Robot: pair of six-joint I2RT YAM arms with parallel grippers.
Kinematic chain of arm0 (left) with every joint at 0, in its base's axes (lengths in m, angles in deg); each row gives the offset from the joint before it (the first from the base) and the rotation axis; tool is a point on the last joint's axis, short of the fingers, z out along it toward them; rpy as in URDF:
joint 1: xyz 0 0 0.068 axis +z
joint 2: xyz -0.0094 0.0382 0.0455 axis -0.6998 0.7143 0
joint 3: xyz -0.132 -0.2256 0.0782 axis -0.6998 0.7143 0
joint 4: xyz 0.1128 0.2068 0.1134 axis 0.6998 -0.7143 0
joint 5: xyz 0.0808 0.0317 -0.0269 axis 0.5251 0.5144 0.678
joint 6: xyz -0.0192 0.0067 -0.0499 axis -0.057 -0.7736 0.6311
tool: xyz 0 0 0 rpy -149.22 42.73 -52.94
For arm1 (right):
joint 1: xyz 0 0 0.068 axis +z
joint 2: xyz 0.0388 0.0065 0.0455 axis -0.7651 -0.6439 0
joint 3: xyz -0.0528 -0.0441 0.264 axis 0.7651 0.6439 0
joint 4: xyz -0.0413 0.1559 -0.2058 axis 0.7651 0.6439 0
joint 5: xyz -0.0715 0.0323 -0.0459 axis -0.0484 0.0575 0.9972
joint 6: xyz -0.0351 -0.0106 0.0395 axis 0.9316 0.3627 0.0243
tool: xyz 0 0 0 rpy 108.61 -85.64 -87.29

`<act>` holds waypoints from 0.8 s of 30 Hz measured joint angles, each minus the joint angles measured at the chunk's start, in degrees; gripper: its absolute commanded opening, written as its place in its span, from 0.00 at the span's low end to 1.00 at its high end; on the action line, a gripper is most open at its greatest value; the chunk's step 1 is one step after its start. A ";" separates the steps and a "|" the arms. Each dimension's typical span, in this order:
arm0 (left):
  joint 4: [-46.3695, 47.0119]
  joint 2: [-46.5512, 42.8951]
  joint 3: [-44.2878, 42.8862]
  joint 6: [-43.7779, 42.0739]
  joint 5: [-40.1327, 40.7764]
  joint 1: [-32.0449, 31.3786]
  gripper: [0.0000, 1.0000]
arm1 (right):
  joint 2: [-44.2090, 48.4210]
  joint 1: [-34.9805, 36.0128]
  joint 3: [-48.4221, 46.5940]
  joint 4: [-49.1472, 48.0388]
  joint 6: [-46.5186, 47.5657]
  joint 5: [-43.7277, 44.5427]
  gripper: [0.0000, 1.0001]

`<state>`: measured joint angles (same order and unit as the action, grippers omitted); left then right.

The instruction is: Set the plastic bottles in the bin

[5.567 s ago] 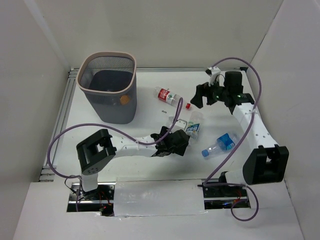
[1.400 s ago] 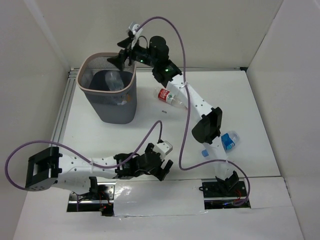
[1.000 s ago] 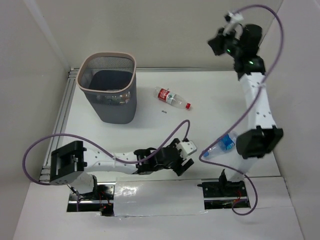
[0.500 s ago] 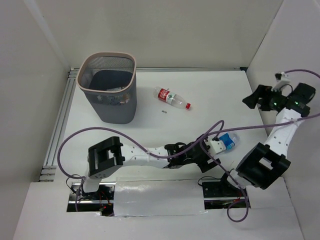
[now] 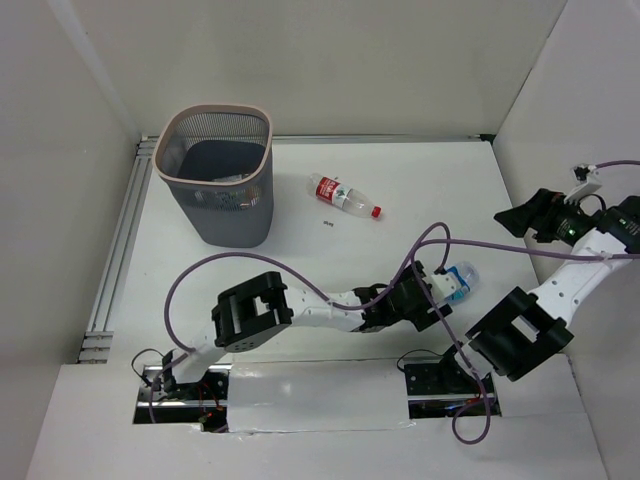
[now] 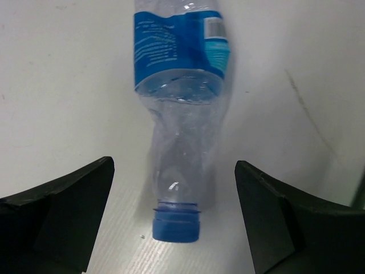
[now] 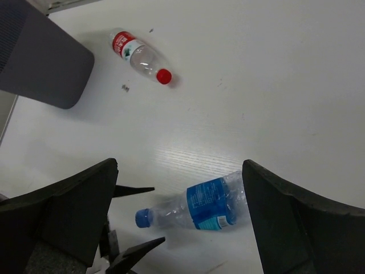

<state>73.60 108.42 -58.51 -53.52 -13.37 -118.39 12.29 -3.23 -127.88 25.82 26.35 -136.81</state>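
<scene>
Where everything rests, desk (image 5: 450, 190): one white top, closed in by pale panels (image 5: 400, 60) on the left, far and right sides.
Bin (image 5: 232, 215) (image 7: 40, 63): one, dark grey mesh with a pale pinkish rim. It stands upright at the far left of the desk. Pale shapes lie inside it, too dim to count.
Arms: two, white with black joints. The left arm (image 5: 320, 312) stretches low from the near left across to the near right. The right arm (image 5: 575, 285) rises along the right edge.
Cables (image 5: 230, 256): two, purple, one looping off each arm.
Left claw (image 5: 432, 292) (image 6: 174, 168): released, fingers (image 6: 57, 217) spread wide. One finger stands on each side of the neck end of the blue-labelled bottle (image 5: 457, 281) (image 6: 179, 103) (image 7: 197, 210), and neither touches it.
Right claw (image 5: 522, 214) (image 7: 178, 171): released and empty, spread wide, held above the desk's right side.
Bottles on the desk: two, both clear, both lying on their sides, well apart from each other.
Blue-labelled bottle: one, crumpled, at the near right. Its cap end sits between the left claw's fingers and its base points away to the far right.
Red-labelled bottle (image 5: 340, 193) (image 7: 136, 52): one, at the far middle, near the bin's right side but not touching it. Its cap points to the near right.
Caps: two, one blue (image 6: 177, 224) and one red (image 7: 164, 76).
</scene>
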 measured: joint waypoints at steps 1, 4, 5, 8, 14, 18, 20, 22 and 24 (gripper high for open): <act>0.28 0.61 -0.13 0.13 0.76 0.26 0.96 | 0.50 0.00 0.15 0.42 0.22 -0.37 0.97; 1.03 2.27 -0.76 0.37 2.75 1.03 0.88 | 1.81 -0.11 0.44 1.84 1.51 -1.75 0.97; 1.18 2.69 -0.81 0.42 3.34 1.22 0.80 | 1.97 -0.11 0.44 2.32 2.03 -2.05 0.97; 1.07 3.17 -0.81 0.81 4.09 1.53 0.57 | 1.99 -0.11 0.44 3.87 4.02 -2.71 0.97; 0.72 3.19 -0.76 2.05 4.13 1.42 0.08 | 1.88 -0.11 1.51 7.89 8.11 -3.78 0.95; 1.95 2.75 0.83 2.34 4.79 1.42 0.00 | 1.51 -0.11 2.05 9.60 9.97 -4.46 0.95; 2.56 1.49 2.89 2.78 5.27 1.40 0.00 | 1.33 -0.11 2.34 10.03 10.54 -4.70 0.95; 2.58 -0.15 5.14 3.10 5.77 1.40 0.00 | 1.25 -0.02 2.38 10.32 10.97 -4.85 0.95; 2.64 -2.08 7.80 3.30 6.40 1.38 0.00 | 1.25 0.22 2.40 10.32 11.15 -5.03 0.95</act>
<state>76.25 106.34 -50.71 -50.22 -6.97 -117.01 13.53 -3.01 -125.48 36.14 37.50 -141.84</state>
